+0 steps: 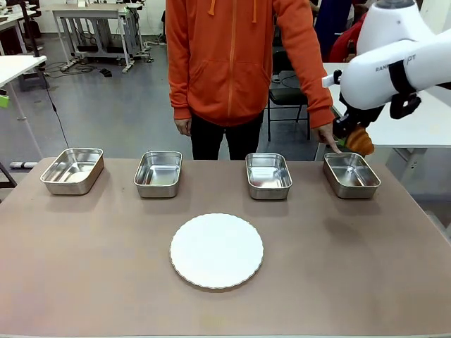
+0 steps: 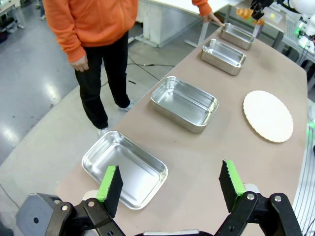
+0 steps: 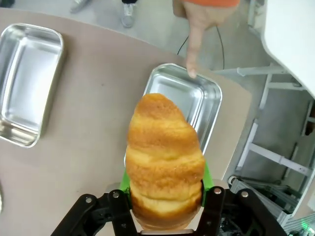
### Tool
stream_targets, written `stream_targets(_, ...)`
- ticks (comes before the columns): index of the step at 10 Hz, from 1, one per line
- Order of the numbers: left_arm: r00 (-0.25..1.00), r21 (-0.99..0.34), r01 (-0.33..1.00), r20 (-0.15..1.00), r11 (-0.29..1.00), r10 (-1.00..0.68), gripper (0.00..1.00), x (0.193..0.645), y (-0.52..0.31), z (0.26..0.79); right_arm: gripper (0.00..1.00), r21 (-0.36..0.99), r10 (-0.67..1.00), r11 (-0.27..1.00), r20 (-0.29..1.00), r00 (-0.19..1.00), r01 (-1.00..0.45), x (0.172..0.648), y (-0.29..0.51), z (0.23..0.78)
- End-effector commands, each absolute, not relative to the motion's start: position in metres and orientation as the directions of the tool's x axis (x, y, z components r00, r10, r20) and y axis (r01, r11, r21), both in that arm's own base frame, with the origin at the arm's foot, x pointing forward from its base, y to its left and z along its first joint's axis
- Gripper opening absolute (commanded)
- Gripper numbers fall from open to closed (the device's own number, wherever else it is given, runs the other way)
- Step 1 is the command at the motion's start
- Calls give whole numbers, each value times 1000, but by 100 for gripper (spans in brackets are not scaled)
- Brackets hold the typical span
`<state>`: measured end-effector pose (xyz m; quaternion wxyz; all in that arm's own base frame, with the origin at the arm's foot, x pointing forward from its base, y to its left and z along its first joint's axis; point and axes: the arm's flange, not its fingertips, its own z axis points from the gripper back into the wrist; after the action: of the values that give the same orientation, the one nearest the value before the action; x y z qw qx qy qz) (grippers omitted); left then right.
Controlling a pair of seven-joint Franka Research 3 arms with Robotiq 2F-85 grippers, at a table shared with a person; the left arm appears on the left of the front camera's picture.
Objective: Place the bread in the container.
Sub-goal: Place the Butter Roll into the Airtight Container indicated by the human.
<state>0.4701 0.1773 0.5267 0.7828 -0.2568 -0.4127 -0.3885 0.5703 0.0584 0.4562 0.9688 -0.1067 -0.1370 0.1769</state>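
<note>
Right wrist view, right end effector point(image 3: 165, 196) clamped on bread point(image 3: 165, 160), long axis pointing toward container point(image 3: 197, 96).

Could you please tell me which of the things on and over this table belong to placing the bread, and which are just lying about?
In the job:
- croissant, clamped in the right gripper
- rightmost steel pan, which the person's finger touches at the rim

Lying about:
- white plate
- three other steel pans
- left gripper, open
</note>
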Motion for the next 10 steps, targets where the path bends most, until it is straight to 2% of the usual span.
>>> stream_targets(1, 351, -79, 824, 849, 562, -395, 100, 469, 176, 529, 59, -223, 313, 940, 248, 917, -260, 577, 47, 438)
stream_targets(10, 351, -79, 824, 849, 562, -395, 100, 469, 176, 529, 59, -181, 238, 964, 257, 937, -195, 604, 18, 374)
